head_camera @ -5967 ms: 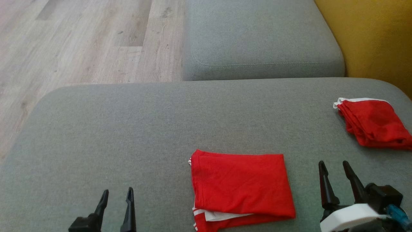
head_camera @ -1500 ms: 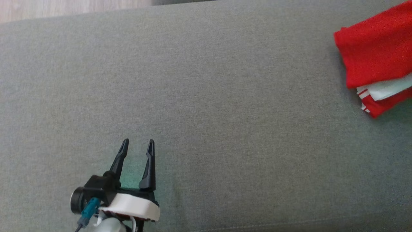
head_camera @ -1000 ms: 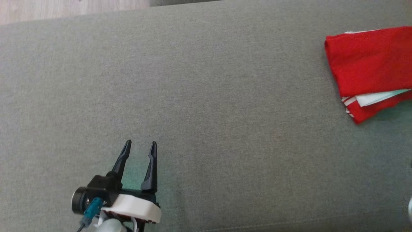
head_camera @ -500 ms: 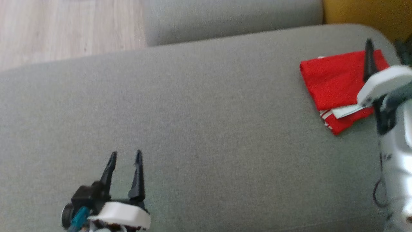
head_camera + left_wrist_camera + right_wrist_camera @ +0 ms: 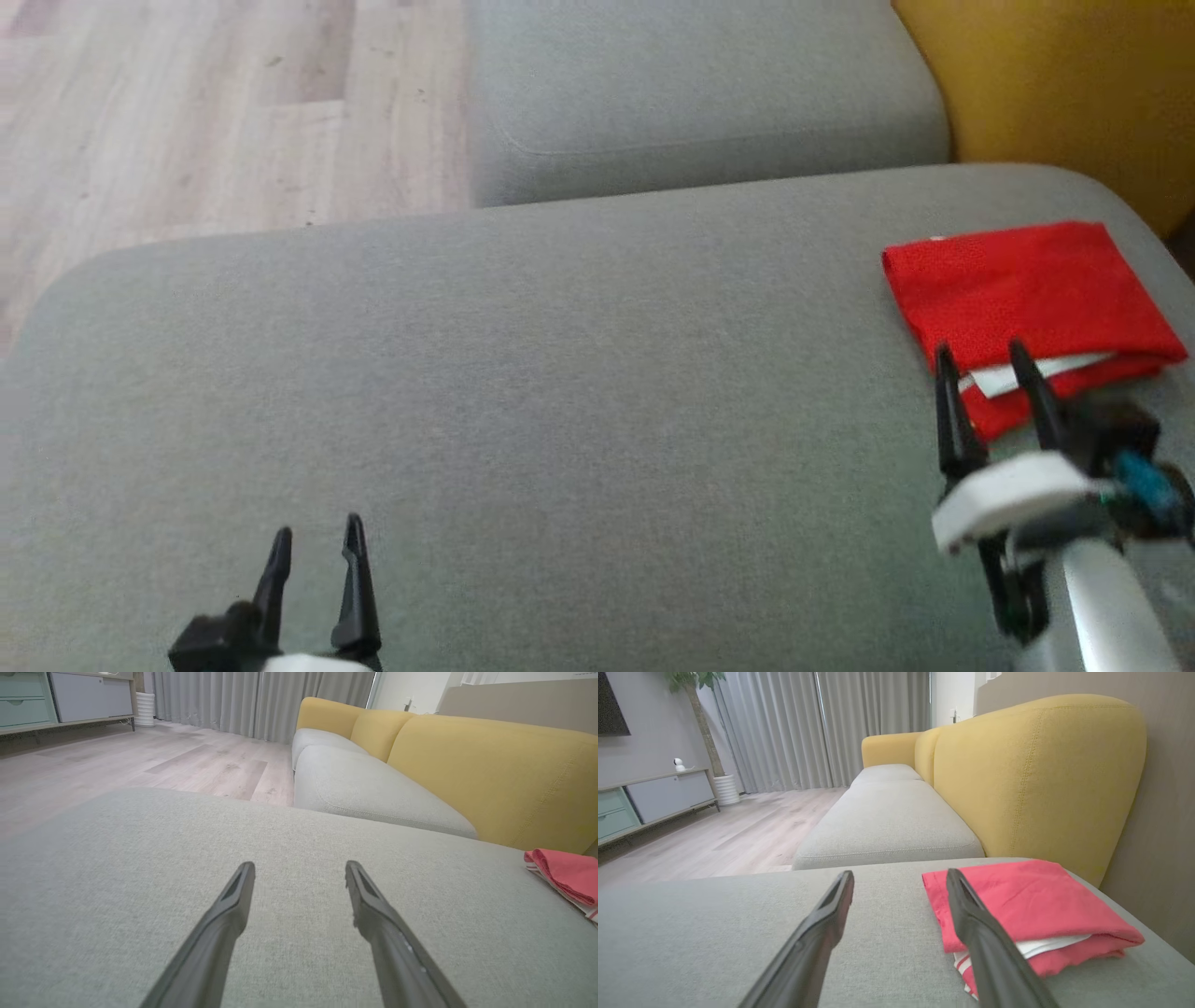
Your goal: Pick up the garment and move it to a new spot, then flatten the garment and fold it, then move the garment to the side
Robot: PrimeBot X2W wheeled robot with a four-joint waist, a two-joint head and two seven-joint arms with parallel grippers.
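The folded red fabric garment with white trim (image 5: 1018,280) lies in the grey sofa cushion's (image 5: 560,373) far right corner, long axis crosswise, just ahead of my open, empty right end effector (image 5: 980,349); my open left end effector (image 5: 317,525) is well apart.

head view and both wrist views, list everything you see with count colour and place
folded garment: one, red with white trim, right end of near cushion
near cushion: one, grey, below both grippers
far cushion: one, grey, beyond near cushion
sofa back: one, yellow, along the right
floor: one, pale wood, left
curtains: one set, grey, far wall
left gripper: one, dark, open, lower left
right gripper: one, dark, open, by garment's near edge
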